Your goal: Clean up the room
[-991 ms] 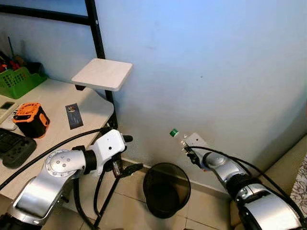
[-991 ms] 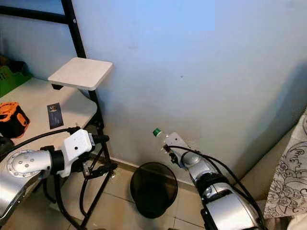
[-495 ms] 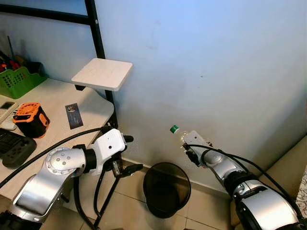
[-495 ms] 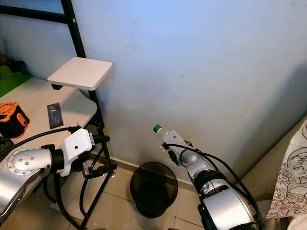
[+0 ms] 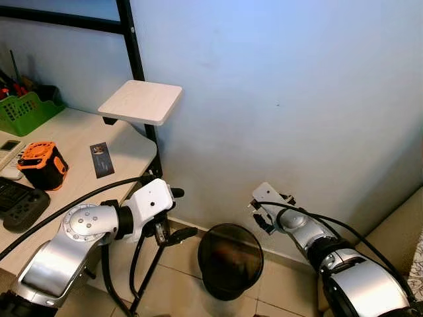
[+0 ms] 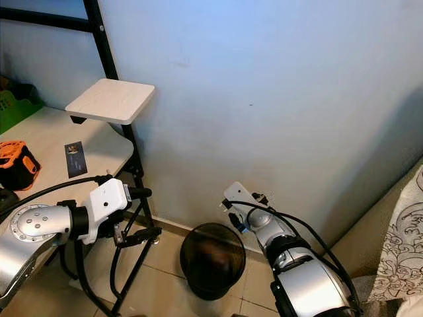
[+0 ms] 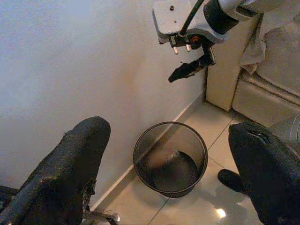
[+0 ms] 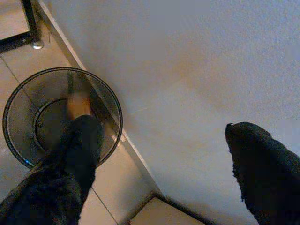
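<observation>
Above black bin [image 5: 230,259], right pincer [image 7: 190,70] spread, empty

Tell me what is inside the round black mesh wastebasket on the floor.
Inside the round black mesh wastebasket, a blurred pale object shows near the dark bottom; its motion blur hides what it is. The open right gripper hangs above.

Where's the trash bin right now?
The black mesh bin stands on the tiled floor against the wall, below the open right gripper.
</observation>
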Robot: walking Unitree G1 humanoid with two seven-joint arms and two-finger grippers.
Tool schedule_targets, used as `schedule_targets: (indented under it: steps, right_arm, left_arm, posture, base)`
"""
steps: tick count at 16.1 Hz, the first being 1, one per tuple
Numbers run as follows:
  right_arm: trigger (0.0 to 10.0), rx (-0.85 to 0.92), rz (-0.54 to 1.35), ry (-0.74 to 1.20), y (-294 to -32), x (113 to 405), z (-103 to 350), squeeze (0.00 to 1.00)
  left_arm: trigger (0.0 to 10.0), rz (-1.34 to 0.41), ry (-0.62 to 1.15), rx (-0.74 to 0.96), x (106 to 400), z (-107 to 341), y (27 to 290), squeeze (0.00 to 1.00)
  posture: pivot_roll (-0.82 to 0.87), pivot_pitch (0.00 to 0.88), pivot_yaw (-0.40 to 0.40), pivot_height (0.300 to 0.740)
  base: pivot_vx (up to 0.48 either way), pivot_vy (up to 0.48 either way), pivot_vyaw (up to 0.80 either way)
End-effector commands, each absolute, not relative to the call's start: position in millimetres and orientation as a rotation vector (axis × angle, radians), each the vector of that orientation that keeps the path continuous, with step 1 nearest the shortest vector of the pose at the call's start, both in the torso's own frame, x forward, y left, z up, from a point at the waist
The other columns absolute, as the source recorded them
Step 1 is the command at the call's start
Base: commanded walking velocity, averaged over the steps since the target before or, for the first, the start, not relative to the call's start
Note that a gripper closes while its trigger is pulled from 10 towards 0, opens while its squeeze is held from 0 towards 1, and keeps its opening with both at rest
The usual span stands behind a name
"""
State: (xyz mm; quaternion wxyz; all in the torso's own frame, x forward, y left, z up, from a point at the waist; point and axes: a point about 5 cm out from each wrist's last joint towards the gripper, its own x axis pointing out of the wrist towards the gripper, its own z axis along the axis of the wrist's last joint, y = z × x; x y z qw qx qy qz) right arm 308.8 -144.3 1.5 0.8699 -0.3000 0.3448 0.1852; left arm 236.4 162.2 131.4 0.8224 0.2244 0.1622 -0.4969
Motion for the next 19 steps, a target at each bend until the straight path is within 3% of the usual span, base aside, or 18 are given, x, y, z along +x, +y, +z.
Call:
schedule_targets:
  steps: [1,4,6,9,12,19]
  right_arm:
    - [10.0,-0.612,0.379,0.72,-144.3,308.8,1.4,1.0]
    - [10.0,-0.561,0.345,0.725,-149.8,305.8,-1.5,1.0]
    - [10.0,-0.466,0.31,0.693,-156.7,305.1,-0.5,1.0]
    - [10.0,-0.177,0.217,0.476,-176.4,303.4,19.4,1.0]
    - [10.0,0.038,0.11,0.299,-180.3,277.2,46.8,1.0]
    - [10.0,0.165,-0.06,0.266,-178.6,235.8,56.6,1.0]
  left_arm:
    - [10.0,-1.061,0.363,0.485,235.9,130.5,163.7,0.0]
    - [10.0,-1.022,0.358,0.472,234.9,128.2,162.0,0.0]
    - [10.0,-0.885,0.364,0.43,235.7,120.9,163.3,0.0]
    - [10.0,-0.593,0.341,0.311,234.9,110.9,169.4,0.0]
    - [10.0,-0.317,0.295,0.335,236.2,109.6,176.8,0.0]
    - [10.0,-0.232,0.299,0.279,225.0,107.2,178.5,0.0]
  posture:
    - [0.05,0.0,-0.008,0.74]
    - [0.05,0.0,-0.004,0.74]
    - [0.04,0.0,0.009,0.74]
    - [0.01,0.0,0.02,0.74]
    - [-0.01,0.0,0.027,0.74]
    - [-0.02,0.0,0.047,0.74]
  base:
    - [0.0,0.0,0.0]
    - [0.0,0.0,0.0]
    - [0.0,0.0,0.0]
    - [0.0,0.0,0.0]
    - [0.0,0.0,-0.49]
    - [0.0,0.0,-0.78]
